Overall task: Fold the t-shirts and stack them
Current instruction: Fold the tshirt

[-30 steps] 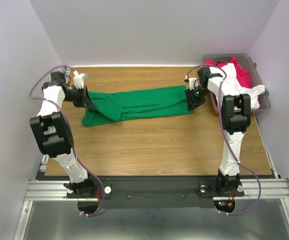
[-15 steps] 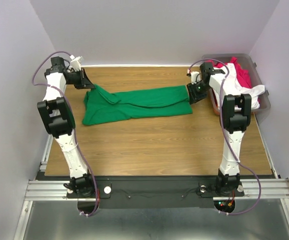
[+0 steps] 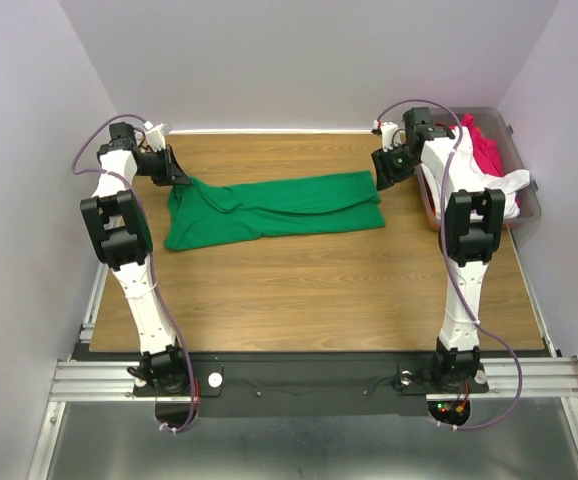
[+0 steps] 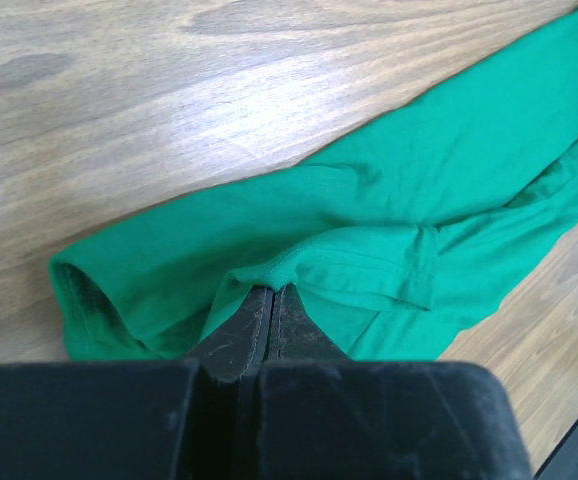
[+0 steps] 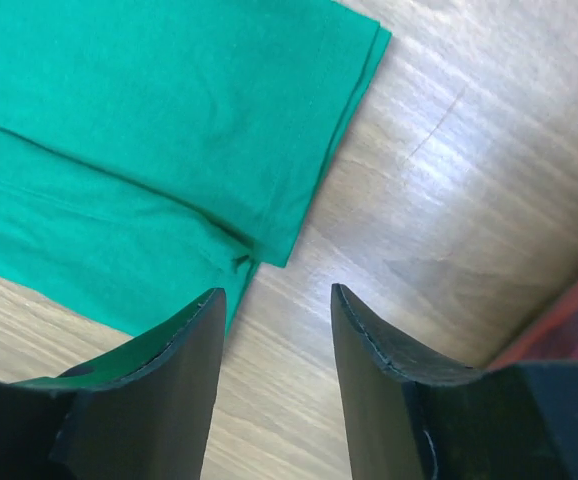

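Observation:
The green t-shirt (image 3: pixel 279 205) lies folded lengthwise across the back of the table. My left gripper (image 3: pixel 181 178) is shut on a fold of the green shirt (image 4: pixel 369 230) at its left end, the pinched cloth showing at the fingertips (image 4: pixel 272 290). My right gripper (image 3: pixel 381 178) is open and empty, just above the shirt's right edge (image 5: pixel 149 130), over bare wood. The white t-shirt (image 3: pixel 484 165) and the red t-shirt (image 3: pixel 484 145) lie bunched in the bin at the right.
The grey-brown plastic bin (image 3: pixel 524 205) stands at the table's back right corner; its reddish edge shows in the right wrist view (image 5: pixel 569 320). White walls close in the back and sides. Bare wood table (image 3: pixel 319 290) lies in front of the shirt.
My left gripper has pulled the shirt's left end back toward the far left corner. My right gripper has let go of the right edge and drawn back, open.

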Available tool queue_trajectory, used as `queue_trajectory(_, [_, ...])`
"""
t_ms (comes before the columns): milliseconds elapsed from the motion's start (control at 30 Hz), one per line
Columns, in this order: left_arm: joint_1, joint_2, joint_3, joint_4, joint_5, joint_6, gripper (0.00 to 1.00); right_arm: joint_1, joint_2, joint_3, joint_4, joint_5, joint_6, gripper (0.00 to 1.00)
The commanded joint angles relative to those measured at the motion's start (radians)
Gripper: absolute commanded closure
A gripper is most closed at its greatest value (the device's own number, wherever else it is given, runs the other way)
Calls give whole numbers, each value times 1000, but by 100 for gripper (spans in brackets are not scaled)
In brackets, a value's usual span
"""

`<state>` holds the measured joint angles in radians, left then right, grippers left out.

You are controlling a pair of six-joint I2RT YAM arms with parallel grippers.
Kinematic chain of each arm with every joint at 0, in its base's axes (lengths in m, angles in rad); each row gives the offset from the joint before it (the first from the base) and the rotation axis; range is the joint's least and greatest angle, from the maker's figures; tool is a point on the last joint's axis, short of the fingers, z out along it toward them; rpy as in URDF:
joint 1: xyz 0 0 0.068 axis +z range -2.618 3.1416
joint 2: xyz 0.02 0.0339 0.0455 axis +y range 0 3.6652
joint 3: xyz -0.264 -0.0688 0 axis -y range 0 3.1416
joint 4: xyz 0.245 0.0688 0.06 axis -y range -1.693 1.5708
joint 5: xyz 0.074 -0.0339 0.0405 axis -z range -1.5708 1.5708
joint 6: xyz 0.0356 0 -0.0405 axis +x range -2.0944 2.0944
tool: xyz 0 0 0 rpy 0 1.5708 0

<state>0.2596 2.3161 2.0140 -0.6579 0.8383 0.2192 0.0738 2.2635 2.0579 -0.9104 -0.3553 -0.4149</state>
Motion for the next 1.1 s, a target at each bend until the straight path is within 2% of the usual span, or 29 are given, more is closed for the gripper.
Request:
queue_trajectory(0, [7,-29,15,21,-4,-3,100,26,1,18,2,-27,-82,47])
queue_trajectory(267, [6,-24,19,18,-13,-4,100,70,-16,-53,-4,-5,-211,45])
queue_trajectory(467, [6,-17,22,20,-13,-4,100,81,42,-1,-1,33,-242,47])
queue_trajectory(533, [7,-17,22,20,-13,-6,100,81,56,18,1,33,-240,54])
queue_trajectory(567, [7,-15,23,21,-16,-4,100,83,62,27,1,32,-237,67])
queue_trajectory(767, [15,-7,37,21,-18,-4,100,81,64,15,1,70,-252,98])
queue_trajectory(1067, [29,-1,26,37,-15,-17,100,69,111,111,27,29,-124,99])
